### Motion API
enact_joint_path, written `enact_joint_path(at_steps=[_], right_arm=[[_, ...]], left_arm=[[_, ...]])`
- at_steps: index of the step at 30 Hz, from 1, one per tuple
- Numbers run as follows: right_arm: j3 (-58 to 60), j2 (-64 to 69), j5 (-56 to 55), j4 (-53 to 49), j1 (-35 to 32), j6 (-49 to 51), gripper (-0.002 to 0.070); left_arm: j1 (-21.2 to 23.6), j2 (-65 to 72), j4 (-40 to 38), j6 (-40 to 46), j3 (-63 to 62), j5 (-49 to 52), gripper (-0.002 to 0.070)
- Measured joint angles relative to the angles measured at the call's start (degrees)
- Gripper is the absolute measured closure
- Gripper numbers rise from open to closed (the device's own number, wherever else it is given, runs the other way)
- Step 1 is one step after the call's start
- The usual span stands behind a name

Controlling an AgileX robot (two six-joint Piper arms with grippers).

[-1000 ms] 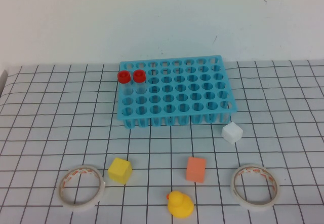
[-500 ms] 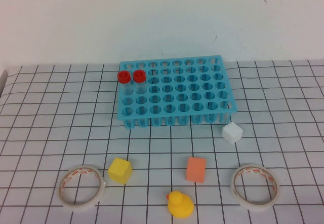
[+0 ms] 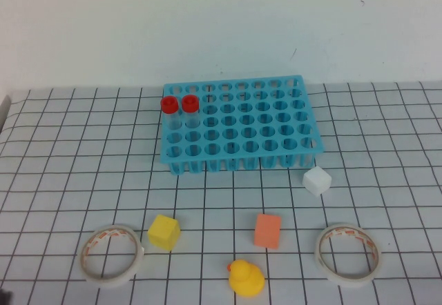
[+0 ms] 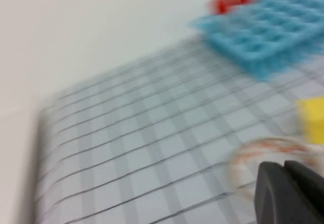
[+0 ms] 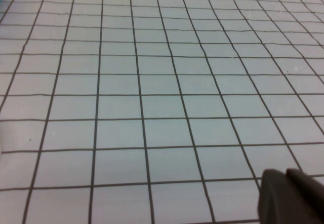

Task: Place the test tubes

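A blue test tube rack (image 3: 242,161) stands at the back middle of the grid mat. Two red-capped test tubes (image 3: 169,105) (image 3: 190,103) stand upright side by side in holes at its left end. The left wrist view shows the rack (image 4: 263,31) and the red caps (image 4: 230,1) far off. My left gripper (image 4: 283,167) is shut and empty, low over the near left of the mat by a tape roll (image 4: 263,150). My right gripper (image 5: 286,173) is shut and empty over bare grid mat. Neither arm shows clearly in the high view.
Across the front of the mat lie a tape roll (image 3: 110,253), a yellow cube (image 3: 164,232), an orange block (image 3: 267,230), a yellow duck (image 3: 245,277) and a second tape roll (image 3: 347,251). A white cube (image 3: 316,180) sits by the rack's front right corner.
A small dark shape has come into the bottom left corner of the high view. The rack, the tubes and the other objects have not moved.
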Motion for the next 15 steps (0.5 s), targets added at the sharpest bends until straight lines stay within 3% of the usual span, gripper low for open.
enact_joint_path(at_steps=[4,7,15], right_arm=[[0.0,0.0,0.1,0.0,0.0,0.0,0.0678],[0.0,0.0,0.1,0.0,0.0,0.0,0.0678],[0.0,0.0,0.1,0.0,0.0,-0.1,0.0678]], left_arm=[[10.0,-3.9,0.0,-1.6,0.3,0.1,0.0676],[14.0,-4.1,0.7,-2.0,0.3,2.1,0.0676],[15.4,-4.4,2.5,-5.5,0.3,7.1,0.0676]])
